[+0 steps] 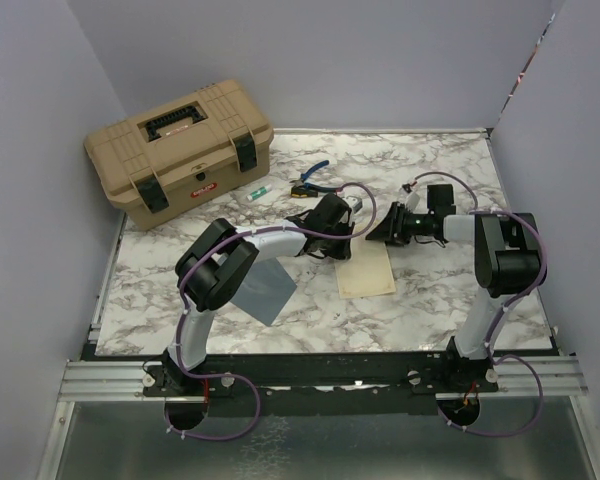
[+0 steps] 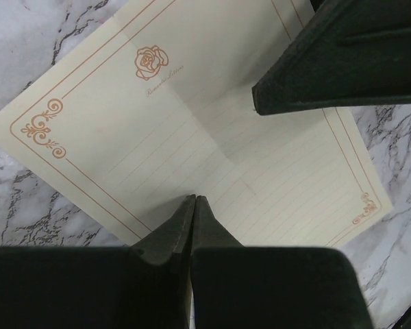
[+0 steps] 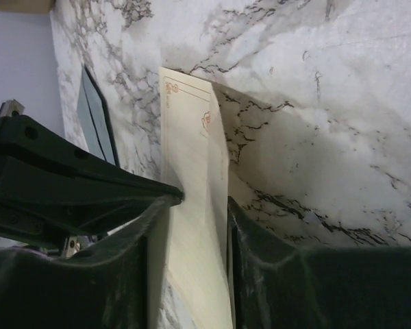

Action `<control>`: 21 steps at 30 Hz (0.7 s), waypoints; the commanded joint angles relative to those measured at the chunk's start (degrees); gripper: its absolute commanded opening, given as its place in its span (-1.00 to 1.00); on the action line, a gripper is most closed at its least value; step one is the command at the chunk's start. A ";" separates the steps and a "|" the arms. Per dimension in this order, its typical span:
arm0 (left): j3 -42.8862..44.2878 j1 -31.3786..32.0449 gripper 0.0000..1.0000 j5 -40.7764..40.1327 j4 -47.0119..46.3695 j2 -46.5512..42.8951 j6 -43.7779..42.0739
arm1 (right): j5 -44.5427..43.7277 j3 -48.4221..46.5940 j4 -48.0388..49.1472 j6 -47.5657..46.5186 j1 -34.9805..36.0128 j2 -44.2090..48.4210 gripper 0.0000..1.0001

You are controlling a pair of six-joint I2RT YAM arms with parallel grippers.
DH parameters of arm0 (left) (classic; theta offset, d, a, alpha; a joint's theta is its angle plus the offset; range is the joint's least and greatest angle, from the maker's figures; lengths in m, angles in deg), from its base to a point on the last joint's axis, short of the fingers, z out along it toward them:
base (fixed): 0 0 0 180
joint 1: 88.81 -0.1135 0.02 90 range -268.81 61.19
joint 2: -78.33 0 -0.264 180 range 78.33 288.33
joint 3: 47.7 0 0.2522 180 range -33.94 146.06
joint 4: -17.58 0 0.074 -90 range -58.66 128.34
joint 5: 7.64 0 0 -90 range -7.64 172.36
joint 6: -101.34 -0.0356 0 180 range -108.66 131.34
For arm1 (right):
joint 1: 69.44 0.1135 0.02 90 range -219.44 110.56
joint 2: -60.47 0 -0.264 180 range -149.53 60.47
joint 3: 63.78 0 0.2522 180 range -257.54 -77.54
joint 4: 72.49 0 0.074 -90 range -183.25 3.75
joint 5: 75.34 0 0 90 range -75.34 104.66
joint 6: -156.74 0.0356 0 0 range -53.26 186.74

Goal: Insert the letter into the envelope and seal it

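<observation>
**Both grippers meet at the letter's far end**

The toolbox (image 1: 180, 150) sits closed at the back left of the marble table (image 1: 450, 300), and everything else lies to its right or nearer the arm bases.

The letter (image 1: 368, 272) is a cream sheet with an orange border, a rose mark and ruled lines. It lies right of the toolbox and nearer the bases, about mid-table. It is unfolded and shows fold creases. The envelope (image 1: 265, 293) lies flat in front of the toolbox, nearer the bases and left of the letter. It is apart from the letter, and the left arm's forearm crosses over part of it.

The left gripper (image 2: 194, 205) has its jaws pressed together with nothing between them. Its tips are over one long edge of the letter. Whether they touch the paper cannot be told.

The right gripper (image 3: 200, 202) reaches in from the side away from the toolbox. Its jaws stand apart, and a strip of the letter runs up between the two fingers. In the right wrist view the sheet casts a broad shadow on the marble beside it, so that side appears raised off the table. Whether the fingers press the paper cannot be told.

A pair of blue-handled pliers (image 1: 308, 178) and a small marker (image 1: 259, 193) lie just right of the toolbox.
</observation>
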 commanded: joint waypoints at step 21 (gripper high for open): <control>6.95 -11.38 0.98 1.76 1.43 -26.33 0.40 | -6.33 -15.03 13.34 18.85 -0.16 25.04 -0.99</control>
